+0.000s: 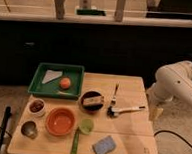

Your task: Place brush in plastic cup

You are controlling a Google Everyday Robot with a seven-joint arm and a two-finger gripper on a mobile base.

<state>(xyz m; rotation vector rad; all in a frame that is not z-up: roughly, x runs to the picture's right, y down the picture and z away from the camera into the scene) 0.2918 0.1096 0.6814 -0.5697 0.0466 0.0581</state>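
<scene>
The brush [125, 111] lies on the wooden table [130, 137], right of centre, with its dark bristle head to the left and its slim white handle pointing right. The plastic cup [86, 125], small and pale lime-green, stands upright to the brush's lower left, next to the orange bowl [61, 121]. My gripper [155, 113] hangs at the table's right edge, just right of the handle's tip, below the white arm [179, 83]. It holds nothing that I can see.
A thin dark fork [116, 93] lies just above the brush. A black bowl [92, 101] holds a tan block. A green tray [56, 80] is at the back left. A small white bowl [37, 106], a metal cup [29, 129], a green stick [76, 145] and a blue sponge [104, 146] stand along the front.
</scene>
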